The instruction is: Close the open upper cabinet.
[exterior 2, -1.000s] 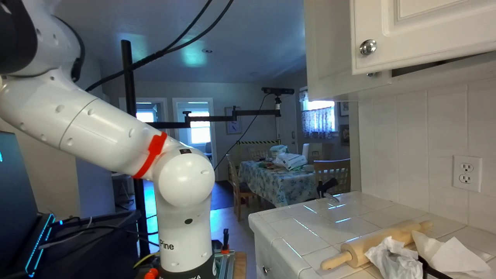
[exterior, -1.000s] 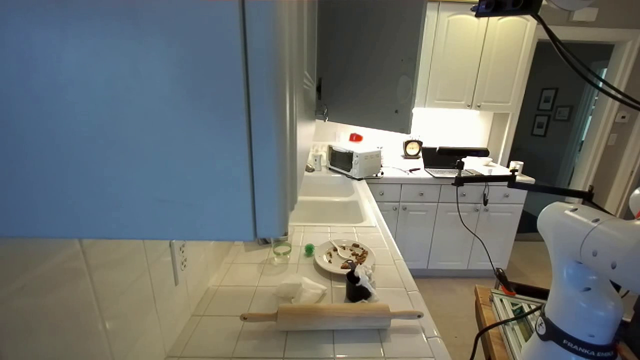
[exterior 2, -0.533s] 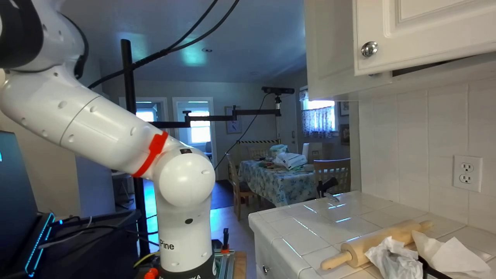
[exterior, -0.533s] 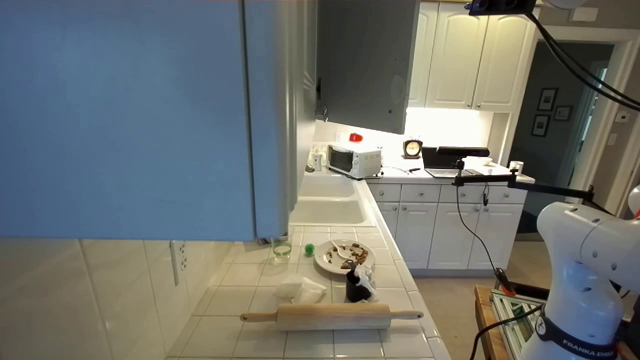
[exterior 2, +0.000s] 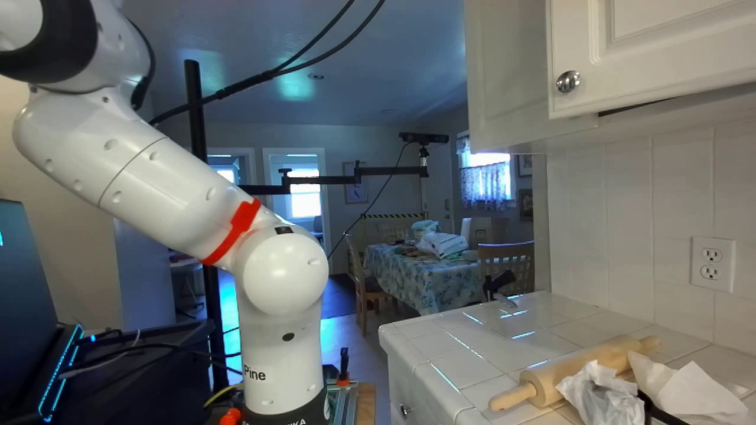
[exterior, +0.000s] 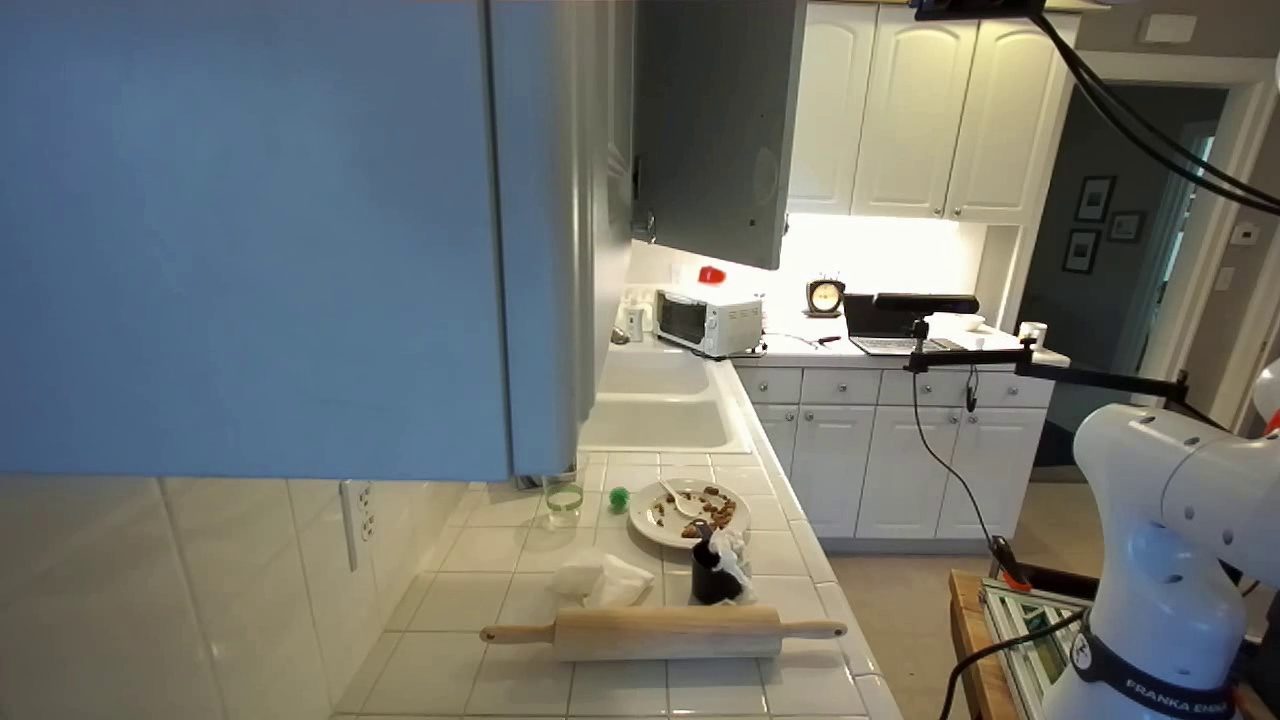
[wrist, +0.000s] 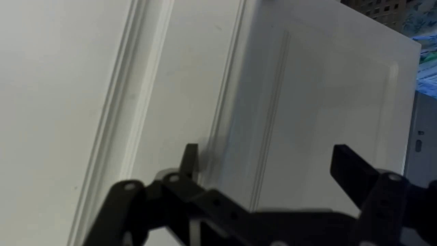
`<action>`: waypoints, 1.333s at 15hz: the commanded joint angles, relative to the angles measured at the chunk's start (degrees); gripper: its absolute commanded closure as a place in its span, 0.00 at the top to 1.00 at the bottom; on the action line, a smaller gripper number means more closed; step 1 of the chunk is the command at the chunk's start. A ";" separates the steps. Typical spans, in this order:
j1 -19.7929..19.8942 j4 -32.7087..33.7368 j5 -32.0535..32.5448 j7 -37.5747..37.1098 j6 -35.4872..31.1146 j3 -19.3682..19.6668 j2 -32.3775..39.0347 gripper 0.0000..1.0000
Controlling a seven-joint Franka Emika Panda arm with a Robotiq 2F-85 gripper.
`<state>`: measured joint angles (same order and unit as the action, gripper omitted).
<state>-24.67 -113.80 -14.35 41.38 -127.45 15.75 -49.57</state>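
Observation:
The upper cabinet's open door shows its flat grey back (exterior: pixel 705 130) in an exterior view and its white panelled front (exterior 2: pixel 661 53) with a round knob (exterior 2: pixel 568 81) in an exterior view. It stands partly open, with a narrow dark gap beneath. In the wrist view my gripper (wrist: pixel 266 147) is open, fingers wide apart, with nothing between them. Two white panelled faces lie beyond it: a near one (wrist: pixel 184 75) on the left and a shaded one (wrist: pixel 327 102) at an angle. The left fingertip is at the near face's edge; contact cannot be told. Both exterior views leave out the gripper.
A pale-blue panel (exterior: pixel 250 240) fills an exterior view's upper left. A rolling pin (exterior: pixel 668 633), plate (exterior: pixel 690 512) and black cup (exterior: pixel 715 575) stand on the tiled counter (exterior: pixel 800 690). A neighbouring white cabinet (exterior 2: pixel 508 77) adjoins the open door. Thick cables (exterior 2: pixel 254 79) hang from the arm.
The door has swung further inward; its free edge moved left in an exterior view and right in an exterior view, and the gap beneath narrowed. The arm has moved along with it.

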 commanded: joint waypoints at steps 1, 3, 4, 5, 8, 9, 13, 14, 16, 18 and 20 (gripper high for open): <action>-0.51 2.84 -2.26 1.47 -0.72 0.17 3.58 1.00; -0.64 3.21 -3.07 1.69 -1.27 0.27 4.58 1.00; -0.65 3.19 -3.51 1.73 -1.78 0.33 5.04 1.00; -0.68 3.36 -3.85 1.92 -1.90 0.39 5.46 1.00; -1.09 3.70 -5.46 2.37 -3.37 0.59 6.83 1.00; -1.28 3.78 -5.99 2.62 -3.76 0.66 7.28 1.00; -1.40 4.91 -7.33 3.28 -4.44 0.25 9.37 1.00; -1.46 5.11 -7.60 3.54 -4.68 0.15 9.85 1.00; -1.31 5.72 -7.90 3.80 -4.71 0.00 10.86 1.00; 1.31 6.20 -5.71 2.11 -3.07 -1.50 11.58 1.00; 5.11 6.17 -2.19 -0.21 -0.94 -3.75 11.69 1.00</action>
<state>-24.67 -109.99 -19.83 42.99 -131.71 14.83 -39.58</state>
